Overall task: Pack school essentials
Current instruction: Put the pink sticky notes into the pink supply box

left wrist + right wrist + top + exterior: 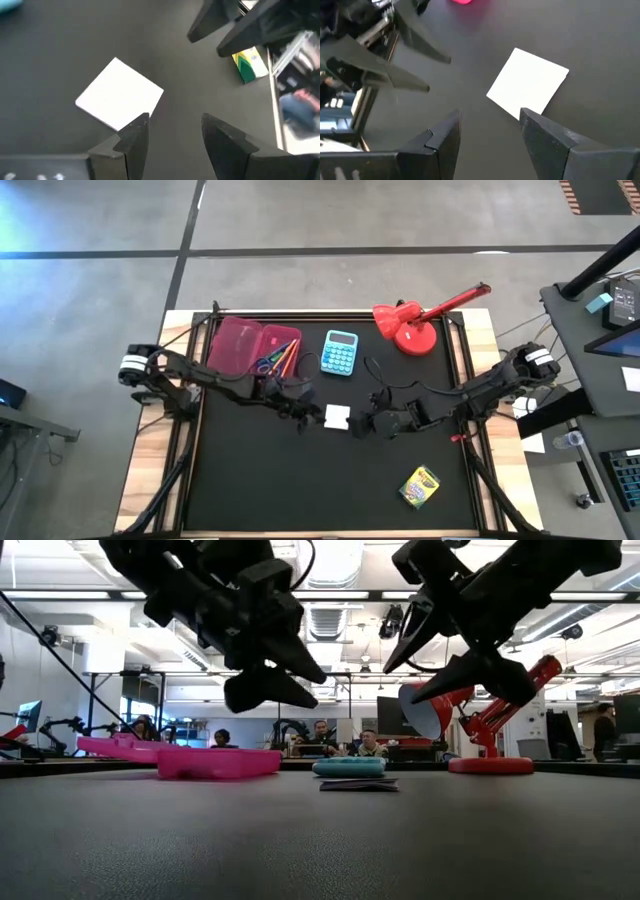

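While both tools hover spread and empty over the white pad [337, 416] at desk centre, the pad's pickup is in hand. Left tool [303, 412] sits at its nine o'clock, right tool [366, 425] at three; next, one must descend, pinch it, and carry it to the pink case [250, 348] at eleven.

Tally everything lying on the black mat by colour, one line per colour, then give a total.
Pink: 1, the open pencil case, with stationery inside
Light blue: 1, the calculator
Red: 1, the desk lamp
White: 1, the square pad
Yellow-green: 1, the crayon box
Total: 5
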Robot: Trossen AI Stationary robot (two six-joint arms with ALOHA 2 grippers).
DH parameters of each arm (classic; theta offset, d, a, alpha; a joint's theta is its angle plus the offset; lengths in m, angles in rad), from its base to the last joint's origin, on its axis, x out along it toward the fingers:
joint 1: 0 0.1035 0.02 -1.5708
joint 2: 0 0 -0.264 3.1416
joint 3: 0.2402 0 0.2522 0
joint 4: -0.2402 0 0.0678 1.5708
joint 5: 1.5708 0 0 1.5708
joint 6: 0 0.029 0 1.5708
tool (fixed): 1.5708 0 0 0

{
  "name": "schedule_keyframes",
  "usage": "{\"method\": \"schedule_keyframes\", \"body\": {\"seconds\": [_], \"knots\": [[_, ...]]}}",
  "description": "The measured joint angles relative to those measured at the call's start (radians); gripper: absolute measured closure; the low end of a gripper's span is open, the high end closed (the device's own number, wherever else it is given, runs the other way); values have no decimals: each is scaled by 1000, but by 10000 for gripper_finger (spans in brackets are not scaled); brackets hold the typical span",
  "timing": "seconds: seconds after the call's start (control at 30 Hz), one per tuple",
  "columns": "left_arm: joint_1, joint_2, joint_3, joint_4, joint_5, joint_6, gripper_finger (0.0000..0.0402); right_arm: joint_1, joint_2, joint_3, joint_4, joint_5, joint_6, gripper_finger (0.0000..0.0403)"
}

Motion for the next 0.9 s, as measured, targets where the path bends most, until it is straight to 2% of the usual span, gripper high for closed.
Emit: {"method": "schedule_keyframes", "body": {"seconds": [0.13, 0.3, 0.4, 0.57, 0.9], "knots": [[-3, -9, -2, -20, 0, 223, 238, -1, 18, 0, -1, 0, -51, 213], [-4, -9, -5, -81, 2, 336, 238, -6, 73, 0, 1, 0, -69, 213], [-4, -9, -12, -80, -4, 413, 238, -8, 117, 0, 0, -2, -21, 213], [-5, 21, -12, -80, -73, 558, 238, -32, 177, 2, 9, -9, 67, 213], [-3, 121, -6, 99, -79, 588, 238, -103, 205, 3, 34, -11, 52, 213]]}}
